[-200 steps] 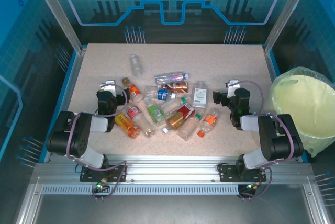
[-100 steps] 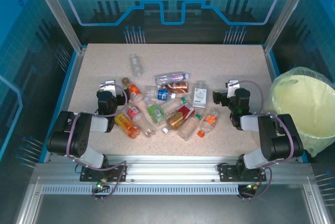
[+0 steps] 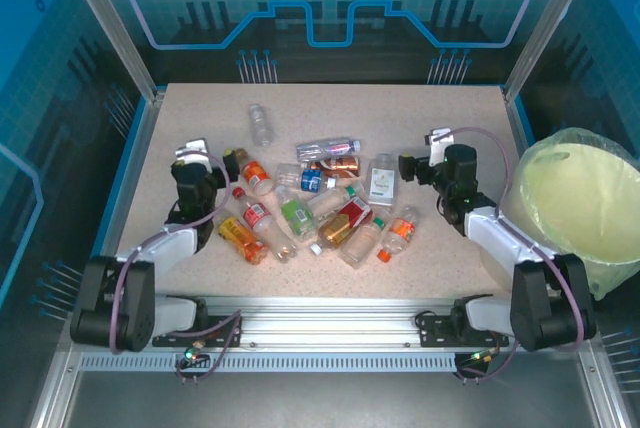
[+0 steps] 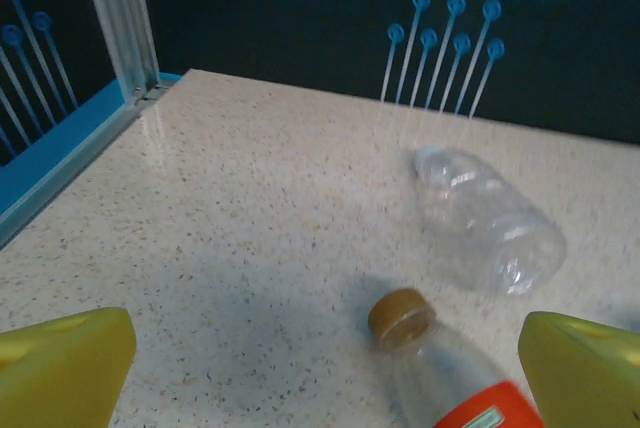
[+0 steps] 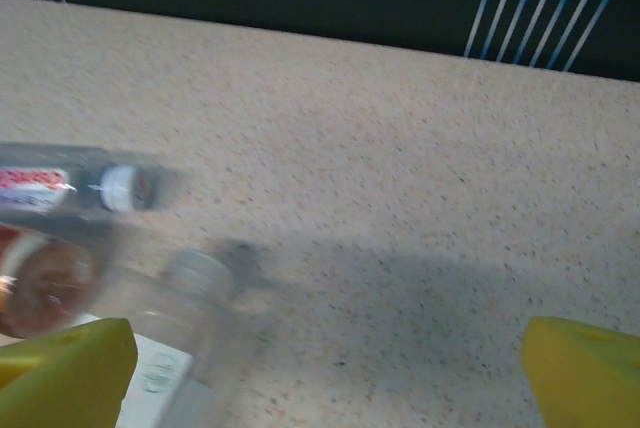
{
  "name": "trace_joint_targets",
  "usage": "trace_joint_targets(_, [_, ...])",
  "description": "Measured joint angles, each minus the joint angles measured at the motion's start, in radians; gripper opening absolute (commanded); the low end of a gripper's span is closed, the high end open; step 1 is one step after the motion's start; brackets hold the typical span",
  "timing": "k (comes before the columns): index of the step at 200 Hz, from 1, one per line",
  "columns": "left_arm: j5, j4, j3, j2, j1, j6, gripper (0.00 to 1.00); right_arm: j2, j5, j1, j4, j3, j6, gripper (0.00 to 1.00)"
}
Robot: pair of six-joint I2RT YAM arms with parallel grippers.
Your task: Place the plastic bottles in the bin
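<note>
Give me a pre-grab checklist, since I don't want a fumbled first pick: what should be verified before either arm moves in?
1. Left hand open, nothing held: ok.
2. Right hand open, nothing held: ok.
3. Brown-capped bottle centred ahead of the left hand: not ok, it sits right of centre.
4. Right wrist view sharp enough to aim: not ok, blurred.
5. Bin mouth unobstructed: ok.

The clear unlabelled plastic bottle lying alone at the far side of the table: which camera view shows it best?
The left wrist view: the clear unlabelled plastic bottle lies close and whole, its ribbed wall plain to see. The top external view shows the same bottle small, its details lost.
</note>
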State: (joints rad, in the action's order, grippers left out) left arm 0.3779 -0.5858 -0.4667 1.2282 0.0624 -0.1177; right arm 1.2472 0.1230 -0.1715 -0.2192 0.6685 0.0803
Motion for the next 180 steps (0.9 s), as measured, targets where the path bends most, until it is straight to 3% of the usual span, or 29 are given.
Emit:
trace_joint_targets(42, [0.007, 0.325, -0.100, -0.162, 0.001, -0.322, 0.99, -0.111, 0.034, -0.079, 0.325, 0.063, 0.284, 1.00])
trace_joint_targets(93, [-0.191, 0.618, -0.107, -0.273, 0.001, -0.623, 0.99, -0.168, 0.060, -0.169, 0.686, 0.055, 0.595, 1.00])
trace_joint_targets(154, [-0.402, 0.695, -0.063, -0.307, 0.001, -0.775, 0.99, -0.105, 0.065, -0.210, 0.711, -0.042, 0.812, 0.97])
trace_joint_targets(180, [-0.434, 0.710, -0.022, -0.306, 0.001, -0.812, 0.99, -0.044, 0.069, -0.210, 0.663, -0.047, 0.853, 0.93])
